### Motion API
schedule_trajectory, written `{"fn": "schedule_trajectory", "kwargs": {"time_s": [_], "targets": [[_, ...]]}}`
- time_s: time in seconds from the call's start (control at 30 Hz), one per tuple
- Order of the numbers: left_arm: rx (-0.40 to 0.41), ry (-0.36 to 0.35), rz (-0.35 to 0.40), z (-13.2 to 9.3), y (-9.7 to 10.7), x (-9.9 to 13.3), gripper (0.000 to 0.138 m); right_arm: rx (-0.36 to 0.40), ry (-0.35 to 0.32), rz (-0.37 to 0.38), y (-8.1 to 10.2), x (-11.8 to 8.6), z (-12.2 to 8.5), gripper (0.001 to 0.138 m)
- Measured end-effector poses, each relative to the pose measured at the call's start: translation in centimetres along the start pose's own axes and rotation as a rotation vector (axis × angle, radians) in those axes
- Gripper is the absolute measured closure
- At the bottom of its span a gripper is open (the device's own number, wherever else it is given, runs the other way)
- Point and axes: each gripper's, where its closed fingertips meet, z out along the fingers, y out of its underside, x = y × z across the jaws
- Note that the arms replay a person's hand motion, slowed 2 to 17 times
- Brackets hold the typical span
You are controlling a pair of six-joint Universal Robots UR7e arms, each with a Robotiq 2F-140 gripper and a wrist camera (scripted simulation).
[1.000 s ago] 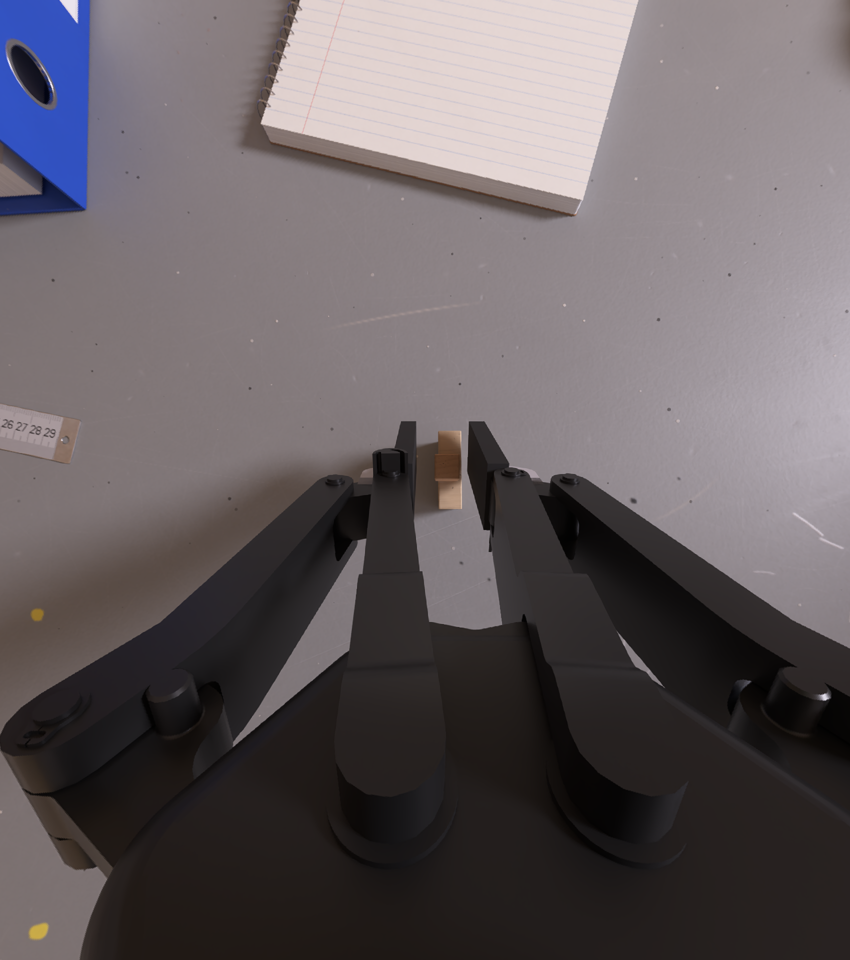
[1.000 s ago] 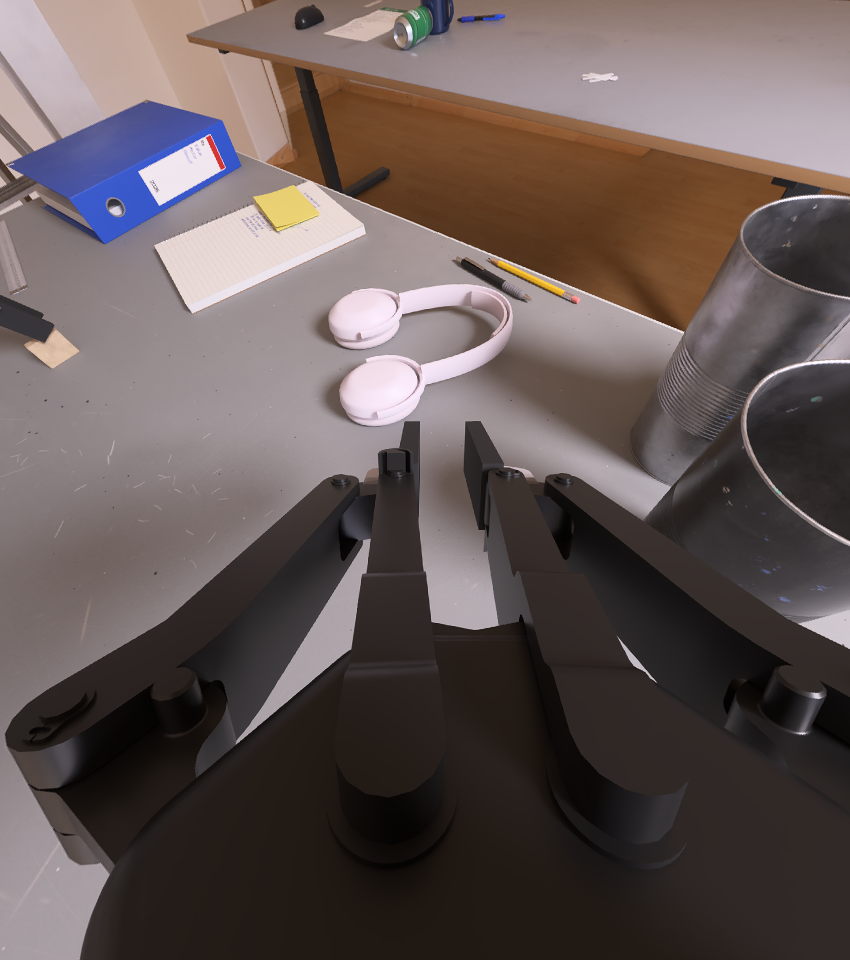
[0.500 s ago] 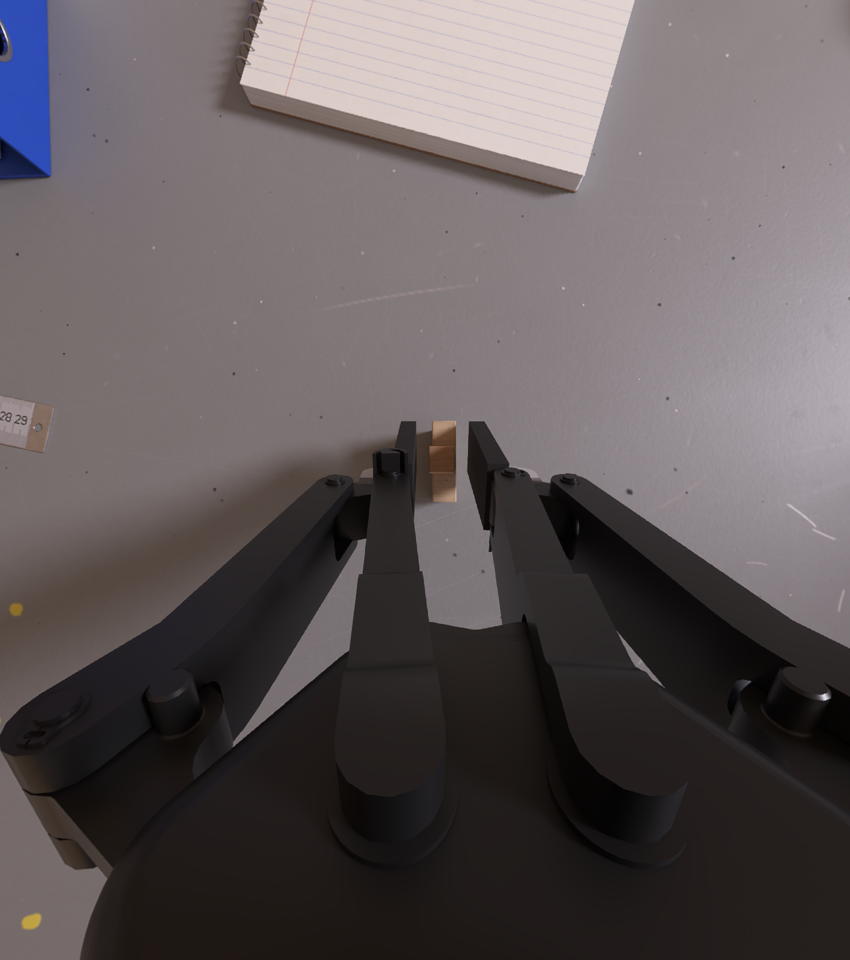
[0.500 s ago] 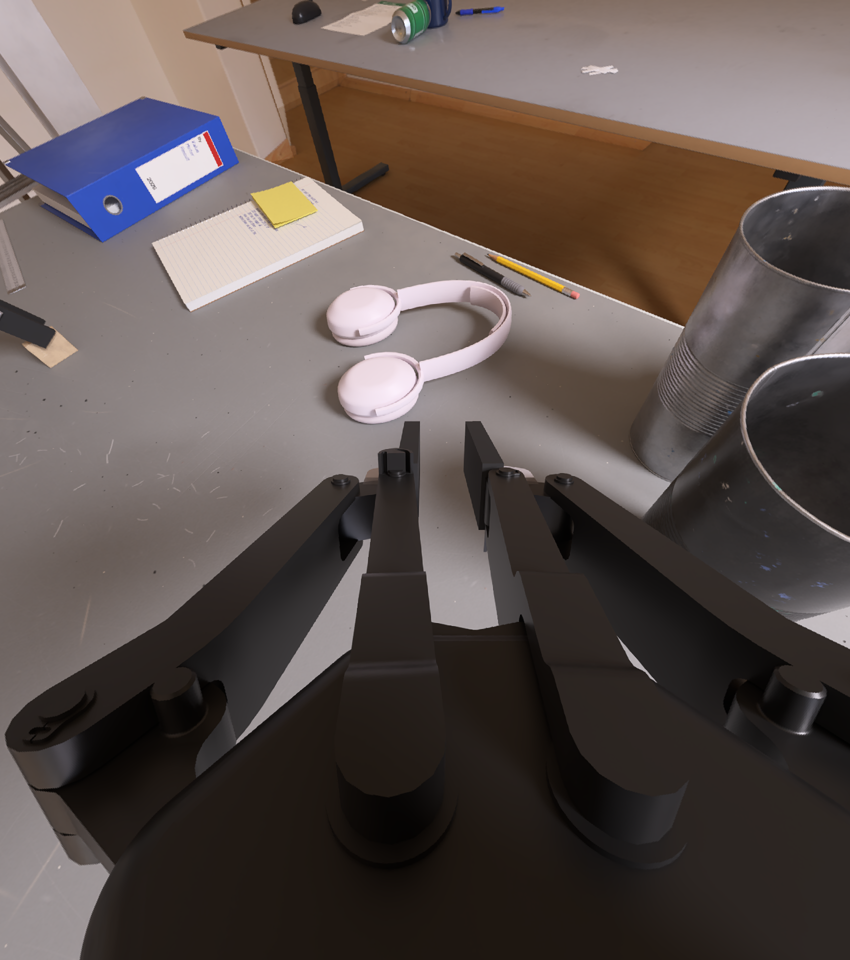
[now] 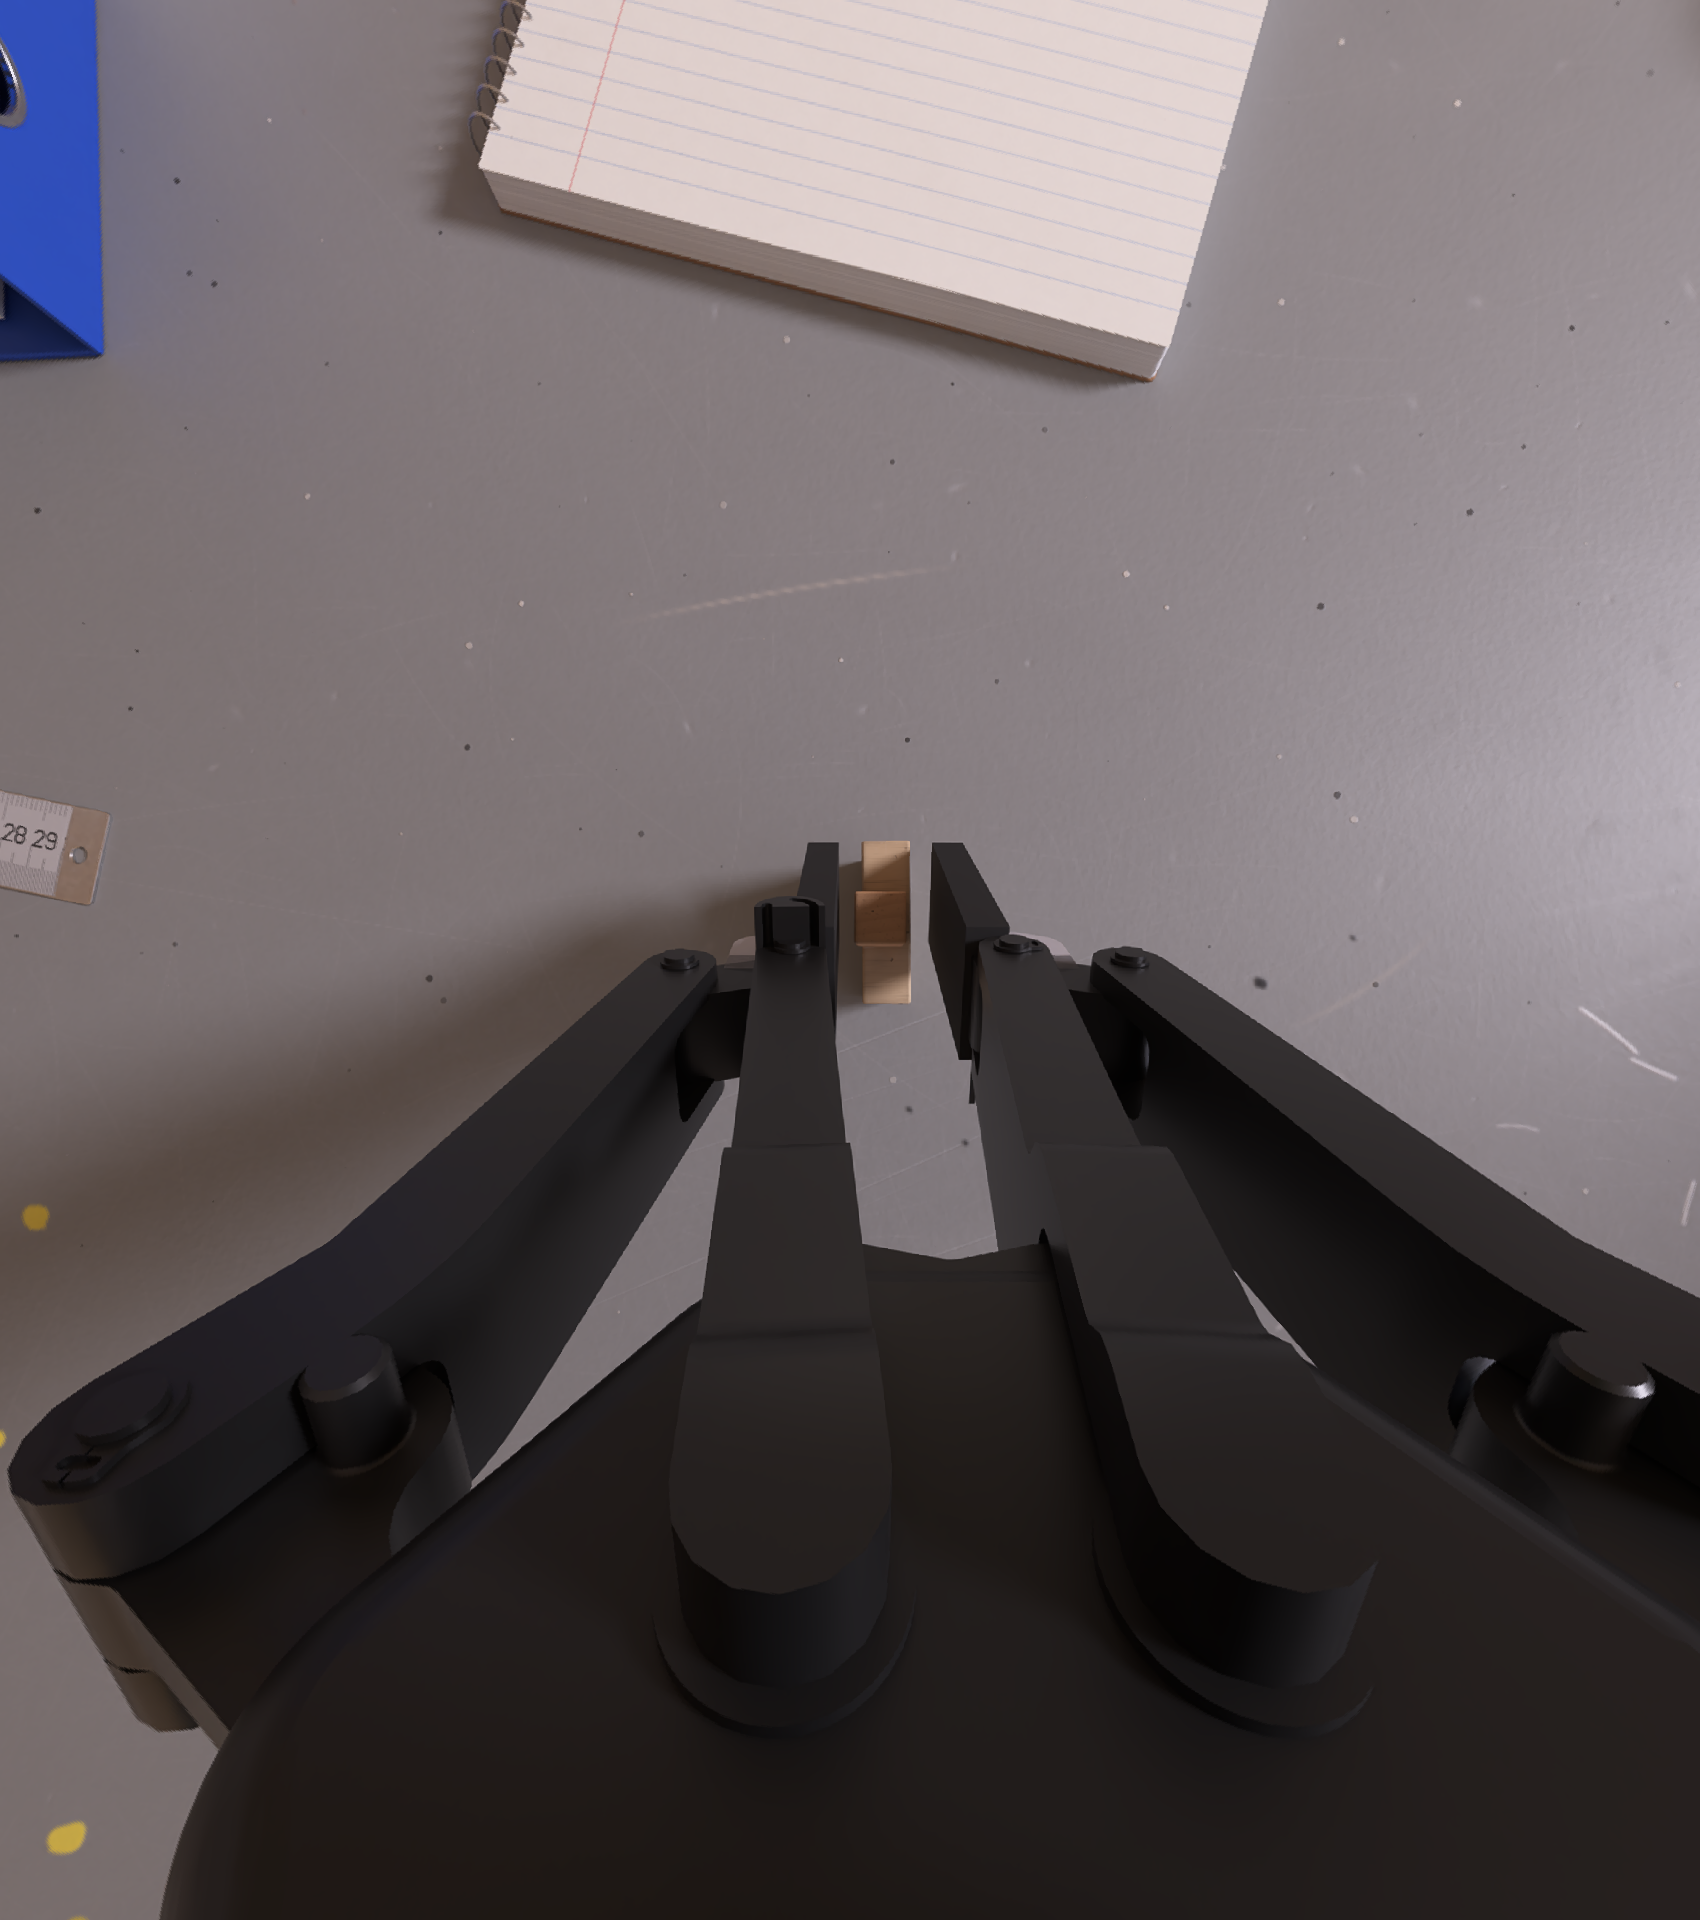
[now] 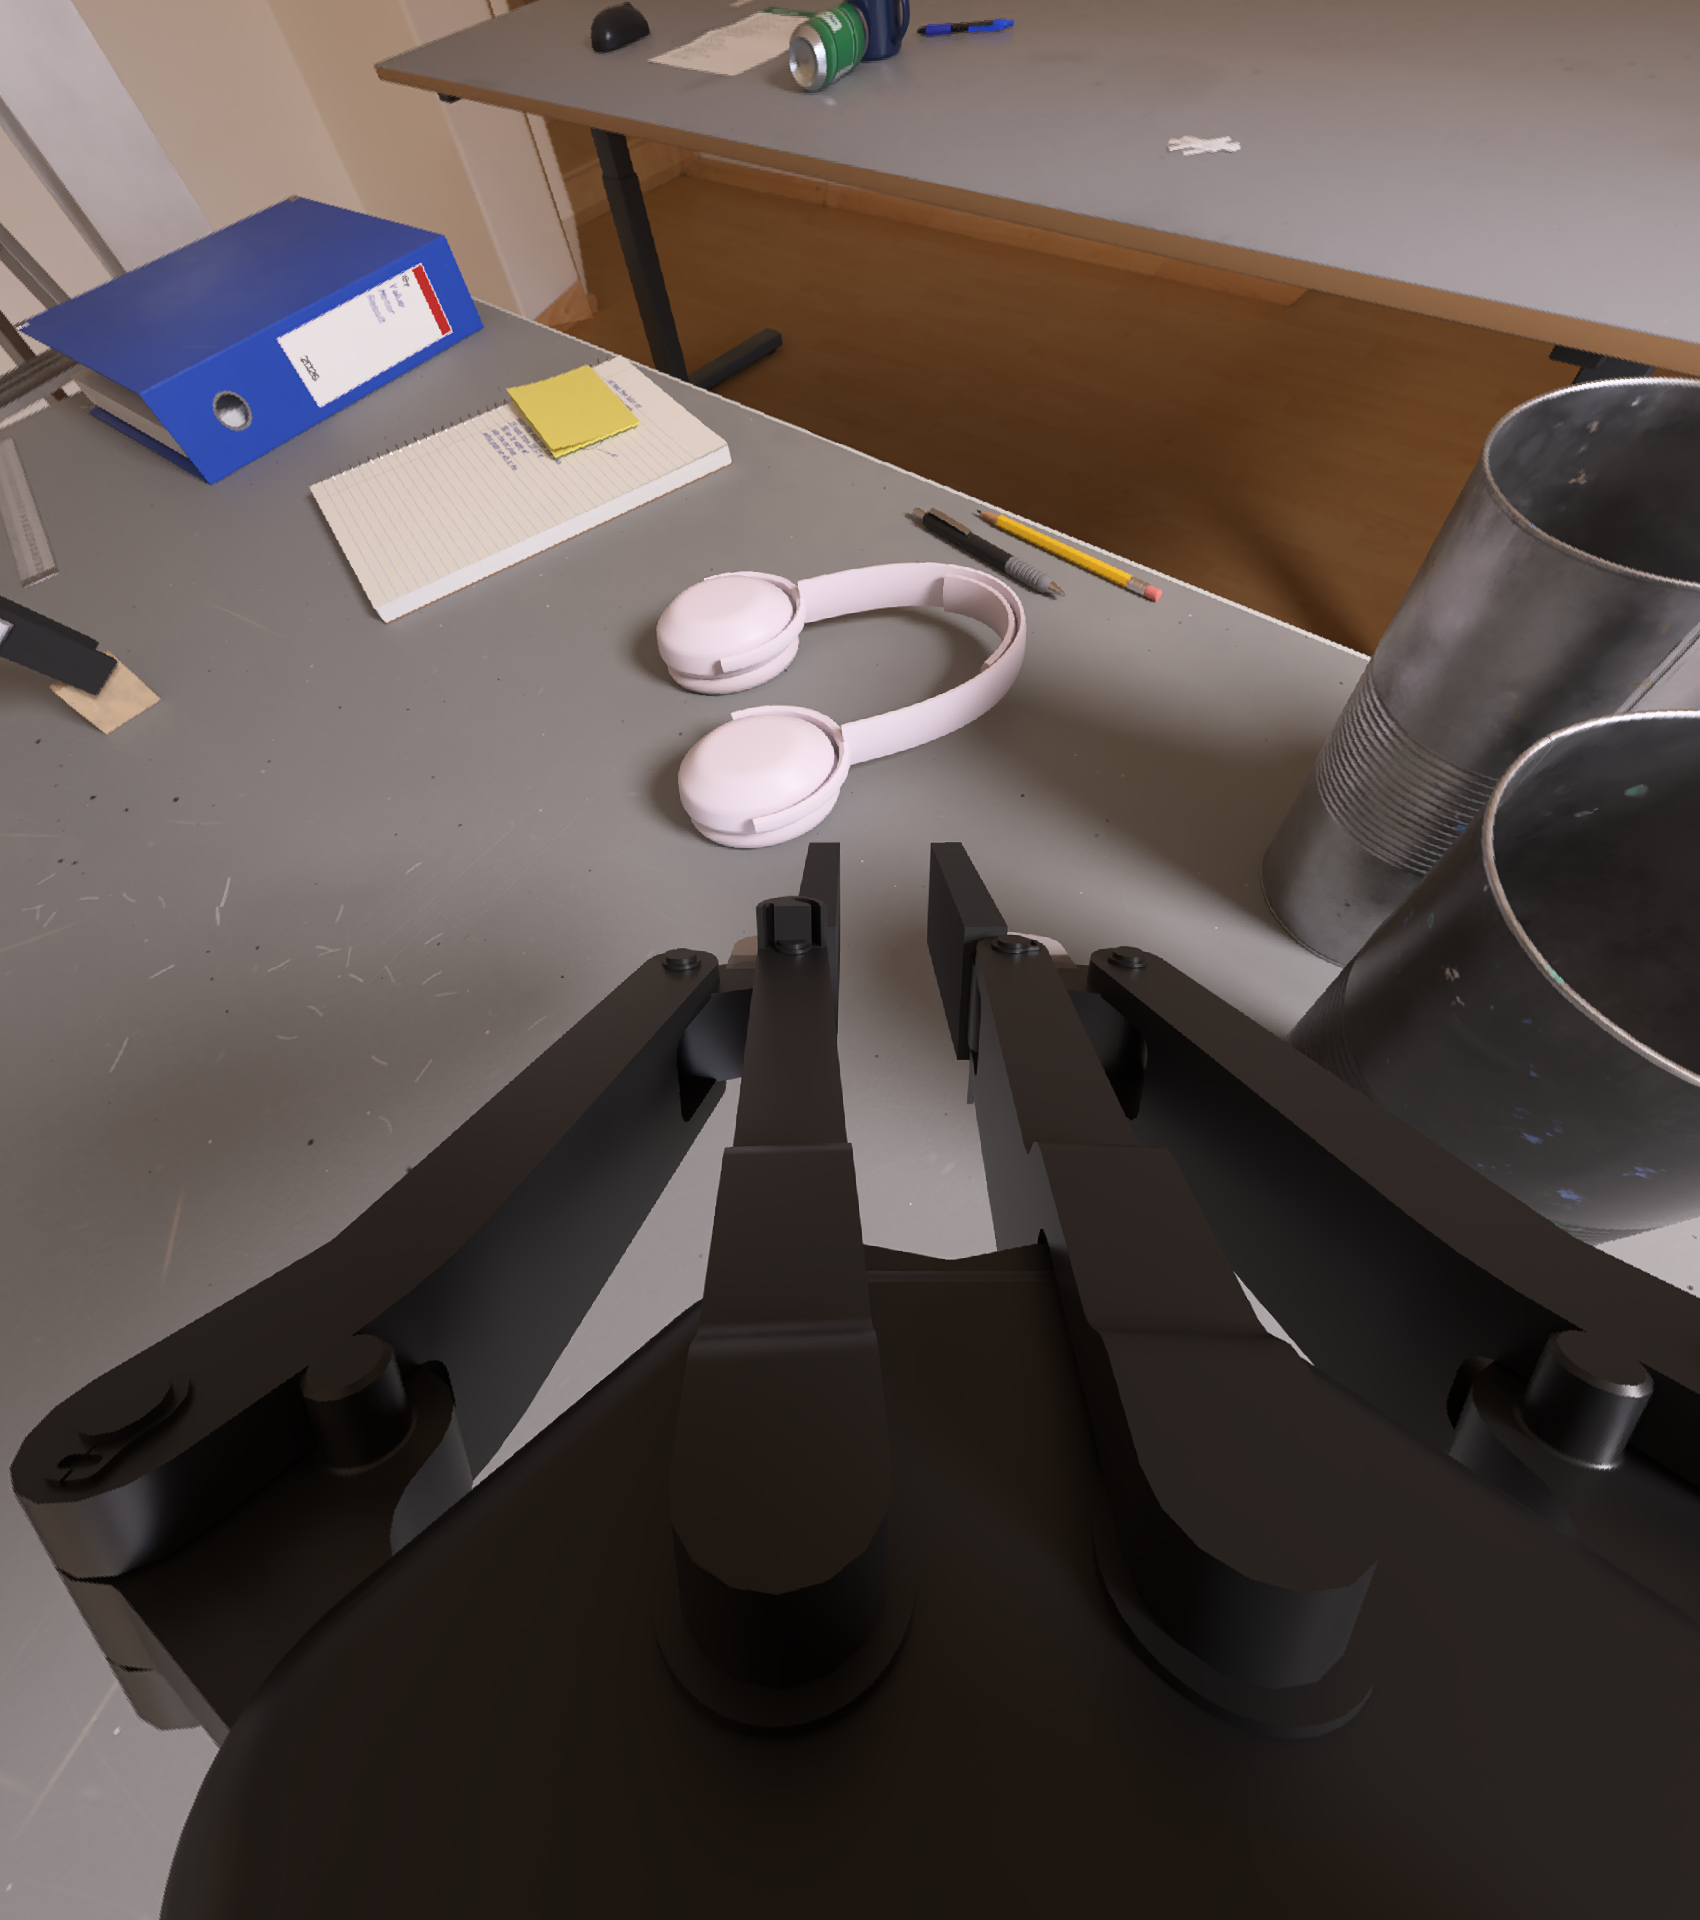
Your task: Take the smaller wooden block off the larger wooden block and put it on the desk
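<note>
In the middle of the frame, the left claw [image 5: 884, 894] was open around the small block [image 5: 879, 916], which sat on the big block [image 5: 887, 971] on the counter [image 5: 929, 623]. The right claw [image 6: 884, 894] was open, holding nothing.

Right gripper [image 6: 882, 883] hangs over the grey desk [image 6: 306, 935], fingers a little apart with nothing between them. Just past the tips lie pink headphones [image 6: 825, 686]. Two metal bins [image 6: 1594, 665] crowd the right side. Further back there's a lined notepad [image 6: 513, 499] with a yellow sticky note [image 6: 571, 410], a blue binder [image 6: 254, 322], plus a pen [image 6: 986, 553] and pencil [image 6: 1069, 556]. Far left, the other gripper's fingers [image 6: 25, 644] sit at a wooden block [image 6: 113, 698].
</note>
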Motion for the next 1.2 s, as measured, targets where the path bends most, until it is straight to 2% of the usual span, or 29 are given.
{"fn": "schedule_trajectory", "kwargs": {"time_s": [0.83,1.2], "targets": [[0.016,-0.028,0.019,-0.2,0.1,0.1,0.123,0.010,-0.010,0.011,0.1,0.2,-0.1,0.116],[0.059,-0.053,0.019,-1.3,-0.3,-0.1,0.127,0.005,-0.009,0.018,0.3,0.4,0.0,0.116]]}}
